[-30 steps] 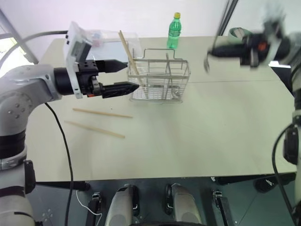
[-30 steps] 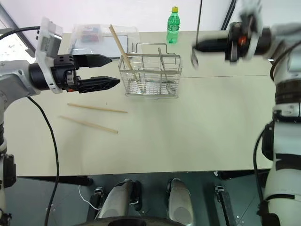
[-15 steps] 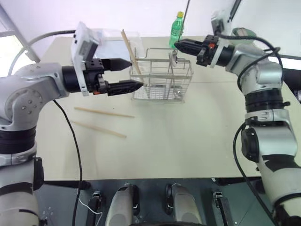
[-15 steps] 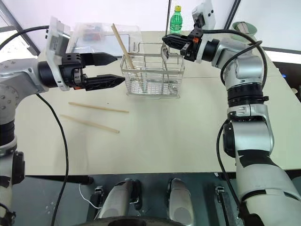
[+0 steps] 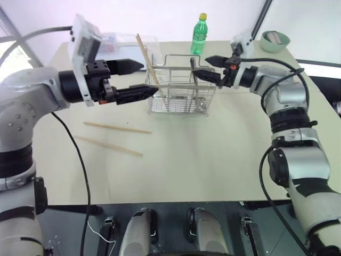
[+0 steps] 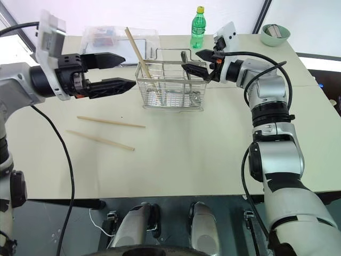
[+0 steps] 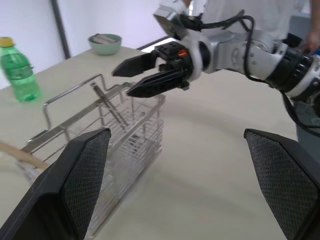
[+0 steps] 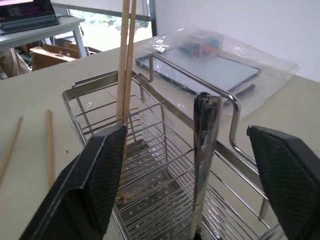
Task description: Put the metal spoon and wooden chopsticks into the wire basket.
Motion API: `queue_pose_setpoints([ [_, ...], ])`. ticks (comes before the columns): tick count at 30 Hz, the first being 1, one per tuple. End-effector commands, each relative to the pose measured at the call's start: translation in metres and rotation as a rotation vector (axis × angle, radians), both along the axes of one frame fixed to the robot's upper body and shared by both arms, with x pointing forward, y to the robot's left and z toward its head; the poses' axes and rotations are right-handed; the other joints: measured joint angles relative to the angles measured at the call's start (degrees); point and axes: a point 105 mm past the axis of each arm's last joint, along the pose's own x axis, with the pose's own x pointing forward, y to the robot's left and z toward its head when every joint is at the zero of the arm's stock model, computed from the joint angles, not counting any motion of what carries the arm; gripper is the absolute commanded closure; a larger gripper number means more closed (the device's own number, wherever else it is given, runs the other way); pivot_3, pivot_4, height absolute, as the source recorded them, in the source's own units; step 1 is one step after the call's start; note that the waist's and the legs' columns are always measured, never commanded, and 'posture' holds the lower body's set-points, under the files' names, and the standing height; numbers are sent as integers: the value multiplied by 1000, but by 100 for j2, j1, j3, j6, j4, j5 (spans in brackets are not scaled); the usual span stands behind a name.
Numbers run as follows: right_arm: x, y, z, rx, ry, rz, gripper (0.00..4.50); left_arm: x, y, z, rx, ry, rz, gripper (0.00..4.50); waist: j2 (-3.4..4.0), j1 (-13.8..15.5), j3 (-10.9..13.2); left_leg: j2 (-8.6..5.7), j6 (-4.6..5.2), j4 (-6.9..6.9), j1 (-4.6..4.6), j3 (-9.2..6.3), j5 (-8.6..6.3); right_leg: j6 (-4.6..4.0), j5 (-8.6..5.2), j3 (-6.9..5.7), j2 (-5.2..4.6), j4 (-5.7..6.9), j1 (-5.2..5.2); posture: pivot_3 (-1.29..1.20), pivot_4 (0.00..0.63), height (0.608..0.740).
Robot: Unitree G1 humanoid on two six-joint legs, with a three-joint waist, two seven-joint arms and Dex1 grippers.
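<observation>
The wire basket (image 5: 181, 95) stands at the middle back of the table. The metal spoon (image 8: 204, 150) leans upright inside it, handle up, touched by nothing. My right gripper (image 5: 208, 69) is open just at the basket's right top rim, one finger on each side of the spoon's handle. Two wooden chopsticks (image 8: 125, 60) stick up out of the basket's left end. Two more chopsticks (image 5: 117, 128) (image 5: 108, 145) lie flat on the table, left of and in front of the basket. My left gripper (image 5: 143, 79) hovers open and empty by the basket's left side.
A green bottle (image 5: 199, 34) stands behind the basket. A clear plastic box (image 5: 120, 42) sits at the back left and a pale green bowl (image 5: 275, 39) at the back right. A person (image 7: 250, 10) stands beyond the table.
My right gripper came down and leftward to the basket with the spoon, then opened; the spoon now stands in the basket. The left gripper stayed open, roughly in place.
</observation>
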Motion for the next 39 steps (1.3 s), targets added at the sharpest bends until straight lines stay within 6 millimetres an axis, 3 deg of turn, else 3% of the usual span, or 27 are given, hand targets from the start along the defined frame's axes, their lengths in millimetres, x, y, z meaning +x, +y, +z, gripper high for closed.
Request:
queue_pose_setpoints([
  [1, -26, -13, 63, 65, -155, 65, 556, 17, 28, 24, -145, -21, 274, 0, -2, 20, 2, -1, 0, 0, -1, -3, 0, 0, 0, 0, -2, 0, 1, 0, 150, 707],
  [4, -52, -22, 76, 73, -182, 173, 556, 32, 45, 23, -285, 77, 485, 0, -6, 18, 2, -2, 2, 0, 1, -8, -1, 2, 1, -1, -4, -1, 7, 0, 150, 707],
  [6, -81, -27, 80, 47, -179, 282, 556, 37, 42, 14, -438, 188, 521, 0, -8, 58, 2, -4, 3, 0, 5, -14, -1, 4, 0, -4, -6, -2, 17, 0, 150, 707],
  [8, -107, -28, 74, 2, -136, 391, 556, 38, 40, 5, -476, 242, 577, 0, -11, 68, 2, -2, 13, 2, 17, -20, -7, 7, 0, -7, -7, -9, 33, 0, 150, 707],
  [13, -142, -30, 50, -69, -38, 507, 556, 52, 91, -64, -451, 544, 1178, 0, -22, 96, 4, -4, 23, 4, 21, -19, -14, 12, 4, -10, -7, -12, 38, 0, 150, 707],
  [17, -138, -28, 43, -36, -29, 462, 556, 54, 99, -96, -467, 741, 1377, 0, -26, 134, 6, -2, 27, 4, 23, -18, -18, 11, 5, -8, -5, -11, 36, 0, 150, 707],
  [25, -133, -24, 35, -9, -30, 414, 556, 44, 110, -106, -466, 865, 1616, 0, -60, 267, 7, -7, 11, 9, 6, -10, -12, 11, 5, -9, -9, -20, 26, 0, 150, 707],
  [39, -133, -24, 33, 40, -25, 364, 556, 30, 111, -163, -351, 1025, 1706, 0, -61, 291, 7, -3, 12, 7, 3, -7, -12, 9, 6, -9, -8, -16, 17, 0, 150, 707],
])
